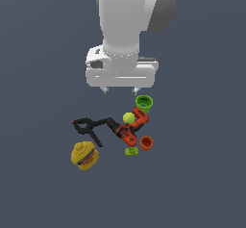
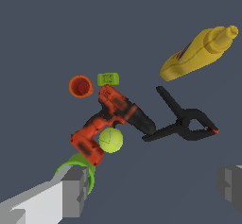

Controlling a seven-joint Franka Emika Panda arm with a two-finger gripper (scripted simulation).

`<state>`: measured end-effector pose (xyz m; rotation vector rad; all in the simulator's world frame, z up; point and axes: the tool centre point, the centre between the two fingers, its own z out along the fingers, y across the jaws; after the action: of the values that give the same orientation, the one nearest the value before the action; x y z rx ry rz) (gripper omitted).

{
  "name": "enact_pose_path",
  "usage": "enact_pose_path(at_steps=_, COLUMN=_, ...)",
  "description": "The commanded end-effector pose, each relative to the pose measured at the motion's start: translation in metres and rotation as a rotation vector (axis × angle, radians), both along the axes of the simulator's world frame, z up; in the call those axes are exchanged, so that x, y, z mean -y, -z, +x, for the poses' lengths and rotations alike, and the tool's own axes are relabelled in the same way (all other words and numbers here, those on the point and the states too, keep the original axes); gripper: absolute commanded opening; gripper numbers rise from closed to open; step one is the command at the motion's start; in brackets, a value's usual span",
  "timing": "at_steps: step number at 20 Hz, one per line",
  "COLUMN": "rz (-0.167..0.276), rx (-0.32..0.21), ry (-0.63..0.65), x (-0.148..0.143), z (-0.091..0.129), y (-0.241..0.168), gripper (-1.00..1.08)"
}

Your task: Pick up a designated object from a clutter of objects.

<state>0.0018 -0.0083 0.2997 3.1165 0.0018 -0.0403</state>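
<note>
Tennis ball (image 2: 111, 140) is the target, yet the fingers (image 2: 71, 192) stand wide apart and empty, the gripper (image 1: 120, 91) hanging above the clutter. Taking the red-black drill (image 1: 130, 129) as landmark: the ball touches its handle, tucked in the crook; the green cup (image 1: 144, 103) stands at its base end, the orange cup (image 1: 146, 143) and green block (image 1: 131, 151) by the back of its motor, the black clamp (image 1: 93, 127) and yellow bottle (image 1: 84, 155) beyond. Judged an approach step; next calls for centring over the ball and descending without striking the drill.
</note>
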Motion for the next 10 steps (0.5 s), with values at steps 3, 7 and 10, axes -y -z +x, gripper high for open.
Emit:
enact_pose_path(at_steps=3, rz=0.001, rx=-0.004, ry=-0.004, x=-0.001, z=-0.001, y=0.001, gripper=1.0)
enact_pose_path(at_steps=7, rz=0.008, rx=-0.032, ry=-0.033, x=-0.01, z=-0.007, y=0.007, gripper=1.0)
enact_pose_path(at_steps=10, rz=0.012, rx=-0.046, ry=-0.049, x=-0.014, z=-0.01, y=0.01, gripper=1.0)
